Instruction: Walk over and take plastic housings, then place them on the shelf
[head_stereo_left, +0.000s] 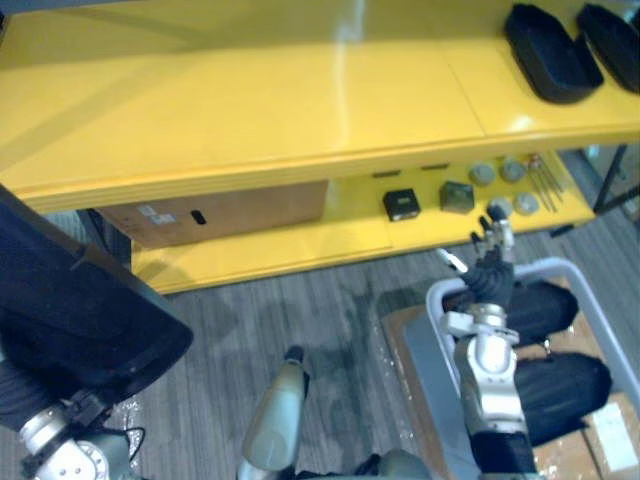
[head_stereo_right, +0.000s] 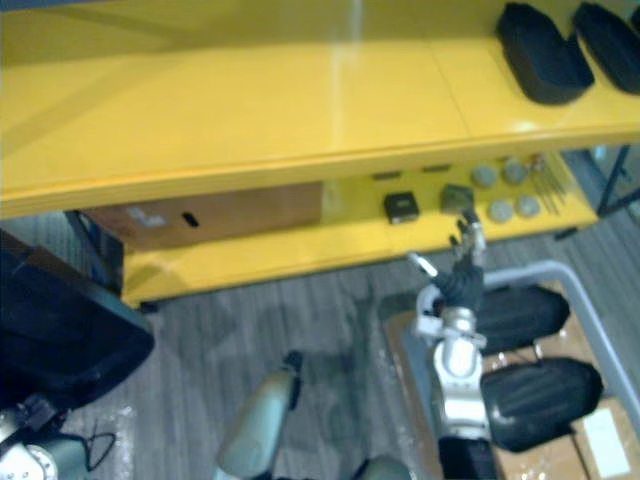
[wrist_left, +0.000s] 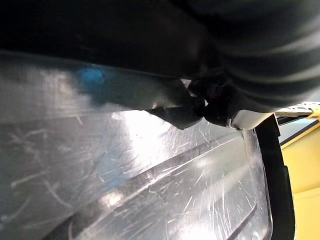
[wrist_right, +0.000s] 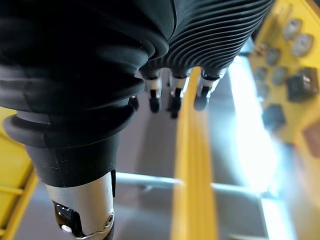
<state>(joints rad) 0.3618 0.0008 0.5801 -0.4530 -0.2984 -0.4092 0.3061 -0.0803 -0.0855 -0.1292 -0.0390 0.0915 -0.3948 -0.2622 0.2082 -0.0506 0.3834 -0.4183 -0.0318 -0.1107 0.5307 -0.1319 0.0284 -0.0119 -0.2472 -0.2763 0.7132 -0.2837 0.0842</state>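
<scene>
Two black plastic housings (head_stereo_left: 548, 52) atop yellow shelf (head_stereo_left: 250, 110), right end, another housing (head_stereo_left: 70, 310) lower left

A brown carton (head_stereo_left: 225, 212) is seen at the left, a black box (head_stereo_left: 401, 204) and a dark cube (head_stereo_left: 457, 196) are set side by side to its right, grey discs (head_stereo_left: 483, 174) and thin rods (head_stereo_left: 545, 185) are laid beyond those, and a grey cart (head_stereo_left: 432, 365) is parked on the grey floor (head_stereo_left: 300, 300).

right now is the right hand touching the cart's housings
Apart. The right wrist view shows the right hand with straight fingers in open air, clear of the housings.
</scene>
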